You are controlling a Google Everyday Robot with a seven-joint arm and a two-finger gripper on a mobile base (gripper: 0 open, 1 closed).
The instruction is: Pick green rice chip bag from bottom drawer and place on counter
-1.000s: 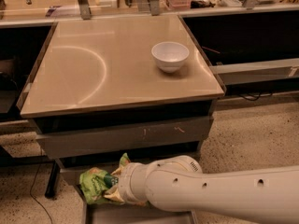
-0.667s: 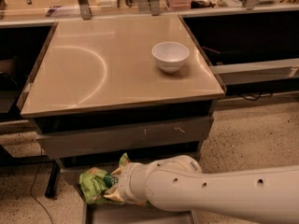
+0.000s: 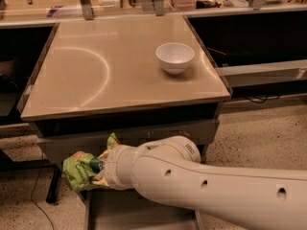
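Fingers (image 3: 100,175) clamped on green chip bag (image 3: 79,169), bag sticking out left; drawer (image 3: 134,218) below them, desk (image 3: 120,66) above.

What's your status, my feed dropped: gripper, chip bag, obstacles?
Gripper below counter's front edge, shut on green rice chip bag. Bag held above open bottom drawer's left side, not yet on counter. White bowl on counter, right side.

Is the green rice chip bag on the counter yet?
No: the claw holds the green rice chip bag below the counter, out in front of it and over the bottom drawer.
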